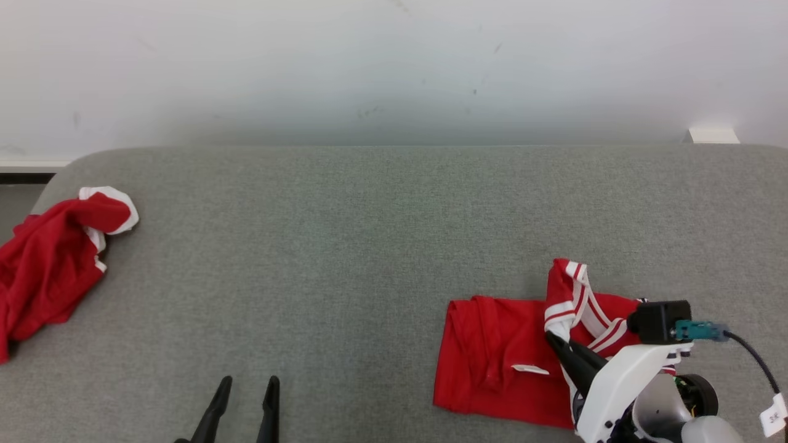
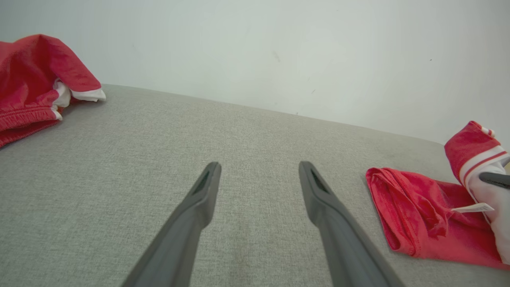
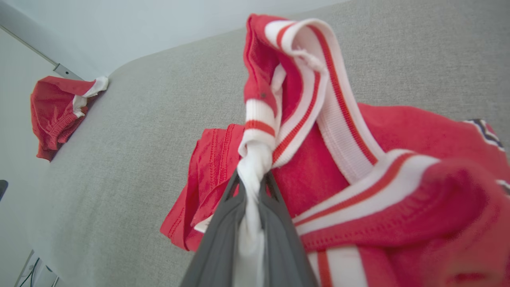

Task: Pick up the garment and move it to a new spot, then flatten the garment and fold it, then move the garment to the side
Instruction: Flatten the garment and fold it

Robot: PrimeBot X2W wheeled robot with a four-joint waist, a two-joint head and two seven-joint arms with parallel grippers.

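A red garment (image 1: pixel 498 360) with white-and-red striped trim lies folded on the grey table (image 1: pixel 369 246) at the front right; it also shows in the left wrist view (image 2: pixel 418 219) and the right wrist view (image 3: pixel 398 159). My right gripper (image 1: pixel 554 339) is shut on the garment's white striped collar and holds that part lifted above the rest; the pinch shows close up (image 3: pixel 253 187). My left gripper (image 1: pixel 246 387) stands open and empty over bare table near the front edge, well left of the garment, fingers spread (image 2: pixel 259 169).
A second red garment with white trim (image 1: pixel 49 264) lies crumpled at the table's left edge, partly hanging off. A pale wall (image 1: pixel 394 61) rises behind the table. A small white block (image 1: pixel 711 135) sits at the far right back edge.
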